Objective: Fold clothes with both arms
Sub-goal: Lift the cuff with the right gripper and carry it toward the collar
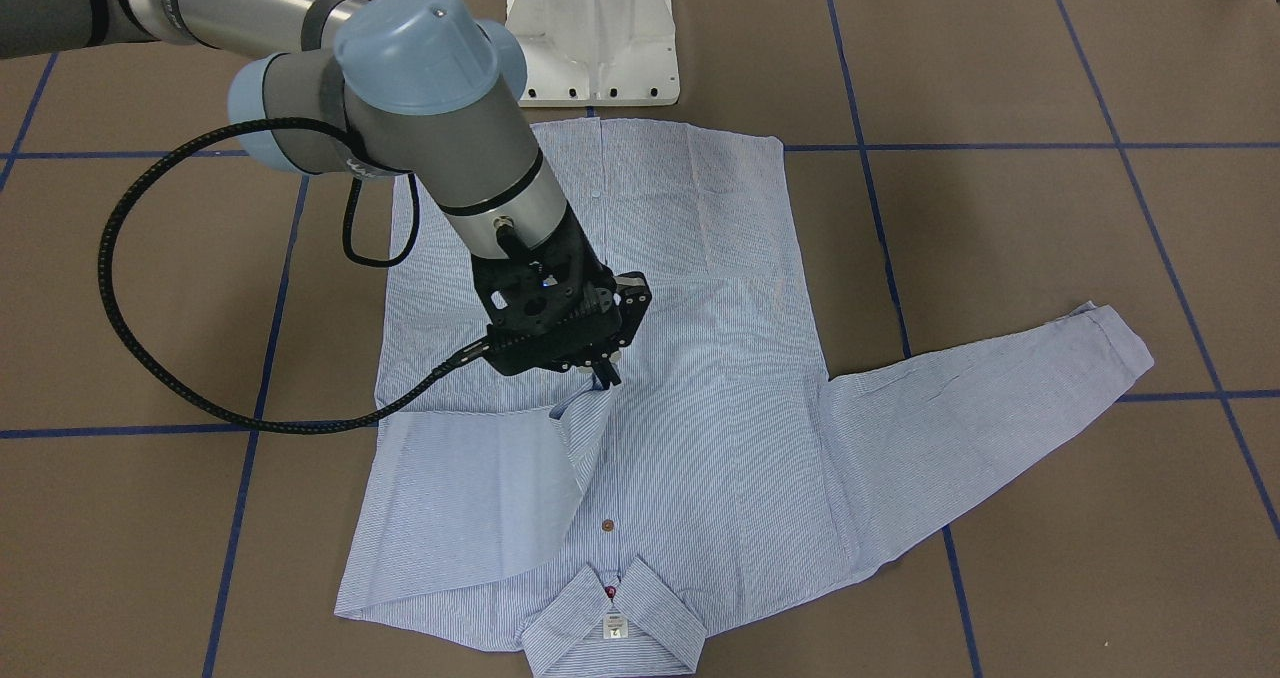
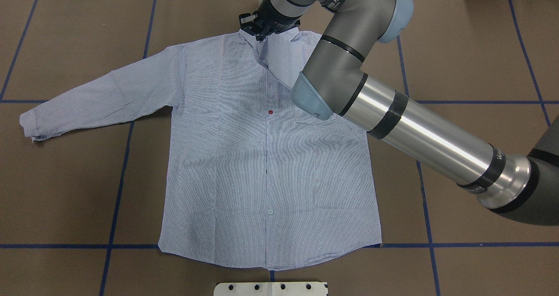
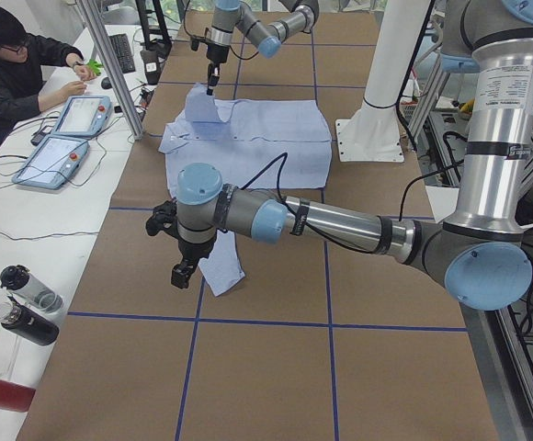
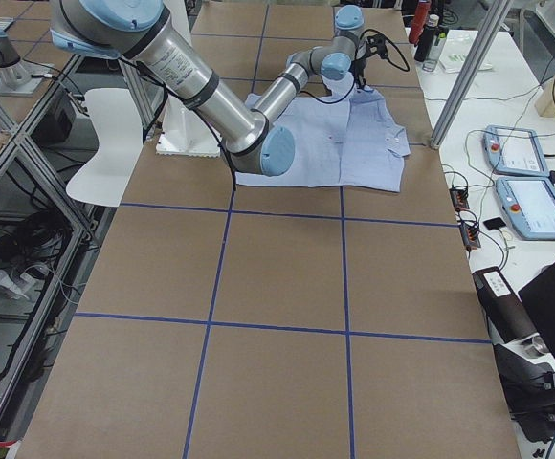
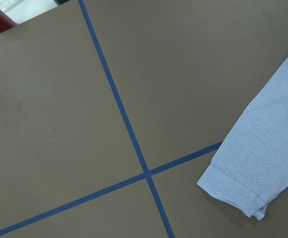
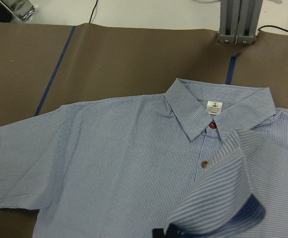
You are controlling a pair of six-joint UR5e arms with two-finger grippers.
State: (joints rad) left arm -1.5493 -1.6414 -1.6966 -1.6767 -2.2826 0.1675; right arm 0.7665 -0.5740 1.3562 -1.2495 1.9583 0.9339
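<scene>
Nearest the robot, the hem of the shirt (image 2: 227,178) is lying just in front of the white pedestal base (image 1: 595,38). The garment is running lengthwise straight away from the robot across the brown table (image 2: 458,47), buttoned front up, with its collar (image 1: 570,633) pointing at the far, operators' edge. On the robot's left the right sleeve (image 2: 100,99) is reaching out flat sideways, slanting a little toward the robot at its end. The left gripper (image 3: 184,273) is hanging above that end, but only the left side camera is catching it, so how its jaws are standing cannot be told. Its own wrist camera is showing just the cuff (image 5: 236,186) beside a crossing of blue tape lines (image 5: 146,172). Farther out, over the chest just short of the collar, the right gripper (image 1: 603,370) is pinching a fold of striped cloth, jaws closed on it. The front-facing view is showing that cloth rising from the shirt's left side like a small tent, which the right arm is partly hiding from the overhead camera. The right wrist view and the front-facing view are making out the white neck label (image 6: 214,105). Beyond the far edge, a person (image 3: 18,92) is sitting at a desk
</scene>
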